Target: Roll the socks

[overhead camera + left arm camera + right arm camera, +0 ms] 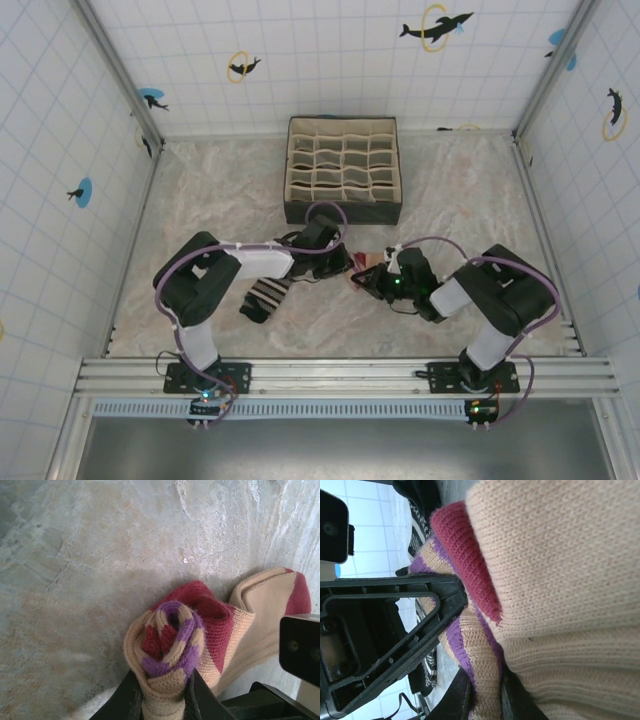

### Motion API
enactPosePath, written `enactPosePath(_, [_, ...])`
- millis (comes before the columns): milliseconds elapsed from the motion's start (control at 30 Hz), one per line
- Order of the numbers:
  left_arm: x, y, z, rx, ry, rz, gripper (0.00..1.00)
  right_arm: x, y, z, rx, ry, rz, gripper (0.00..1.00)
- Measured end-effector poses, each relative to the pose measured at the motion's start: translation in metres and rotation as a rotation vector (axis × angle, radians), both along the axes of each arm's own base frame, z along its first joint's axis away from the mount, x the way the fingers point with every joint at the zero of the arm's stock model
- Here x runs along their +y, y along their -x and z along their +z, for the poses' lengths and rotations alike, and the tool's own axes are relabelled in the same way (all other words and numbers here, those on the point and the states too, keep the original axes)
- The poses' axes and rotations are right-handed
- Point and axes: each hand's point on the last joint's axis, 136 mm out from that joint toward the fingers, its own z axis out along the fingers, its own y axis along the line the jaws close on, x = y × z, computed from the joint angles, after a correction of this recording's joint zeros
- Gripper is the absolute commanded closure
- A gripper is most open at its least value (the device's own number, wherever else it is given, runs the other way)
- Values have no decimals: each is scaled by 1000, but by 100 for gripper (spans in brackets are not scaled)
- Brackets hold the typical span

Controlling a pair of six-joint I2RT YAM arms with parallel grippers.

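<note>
- Left wrist view: the left gripper (162, 700) is clamped on the tan sock (170, 645), one dark finger pressed against each side of the rolled part.
- Right wrist view: the right gripper (485, 700) has a fold of the same sock pinched in the narrow gap between its fingers, and the knit is so close that it is blurred at the bottom.
- The tan sock sits in the middle of the table (200, 330), between the two grippers and just in front of the organiser box (343, 213).
- The table surface is mottled beige and grey, like marble, matt and bare around the sock.
- The striped sock (265, 295) lies flat under the left forearm, just to the left of the tan one (black, white and grey bands).
- White tiled walls (330, 60) with a thin blue grid close in three sides, dotted with dolphin stickers (435, 27); a metal rail (340, 375) runs along the near edge.
- Look: tan ribbed knit, dark red patches and purple bands, wound at one end into a tight spiral.
- Direction: the roll's open end faces the left wrist camera, and the unrolled length stretches away to the right, ending in a dark red tip.
- Seen from above, its long axis runs roughly side to side, from one gripper to the other.
</note>
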Motion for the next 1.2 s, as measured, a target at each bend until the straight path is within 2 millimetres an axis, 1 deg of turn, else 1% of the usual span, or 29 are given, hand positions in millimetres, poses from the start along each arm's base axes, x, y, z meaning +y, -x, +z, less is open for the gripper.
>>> enactPosePath(67, [-1, -6, 1, -6, -22, -4, 100, 1, -5, 6, -40, 39, 19, 51])
enactPosePath(133, [3, -15, 3, -11, -42, 7, 100, 2, -11, 13, -77, 98, 35, 45])
enactPosePath(233, [20, -35, 4, -15, -70, 55, 100, 0, -17, 20, -134, 195, 66, 39])
enactPosePath(267, [28, -43, 3, -11, -79, 82, 100, -1, -19, 24, -163, 233, 81, 35])
enactPosePath(333, [43, -55, 3, -2, -91, 126, 100, -2, -22, 31, -221, 295, 107, 32])
enactPosePath(400, [55, -65, 3, 4, -105, 164, 100, -1, -24, 37, -280, 360, 136, 30])
enactPosePath(467, [62, -69, 2, 8, -114, 185, 100, 2, -23, 43, -349, 446, 176, 26])
enactPosePath(500, [63, -69, 2, 11, -115, 189, 100, 5, -22, 45, -389, 490, 199, 24])
enactPosePath(567, [64, -67, 1, 19, -111, 202, 100, 13, -15, 49, -477, 577, 251, 21])
enactPosePath(667, [68, -55, -1, 44, -87, 221, 100, 22, -2, 50, -623, 718, 337, 20])
enactPosePath(767, [70, -42, -2, 65, -63, 235, 100, 26, 8, 44, -745, 860, 406, 20])
enactPosePath(867, [70, -31, -2, 79, -47, 240, 100, 27, 13, 30, -842, 1013, 469, 19])
enactPosePath(1000, [69, -24, -1, 88, -43, 236, 100, 28, 17, 11, -947, 1185, 542, 19])
enactPosePath(1067, [67, -20, -1, 91, -44, 229, 100, 33, 14, 12, -1003, 1247, 535, 19])
enactPosePath(1200, [66, -15, -1, 95, -44, 218, 100, 45, 6, 14, -1071, 1314, 518, 19])
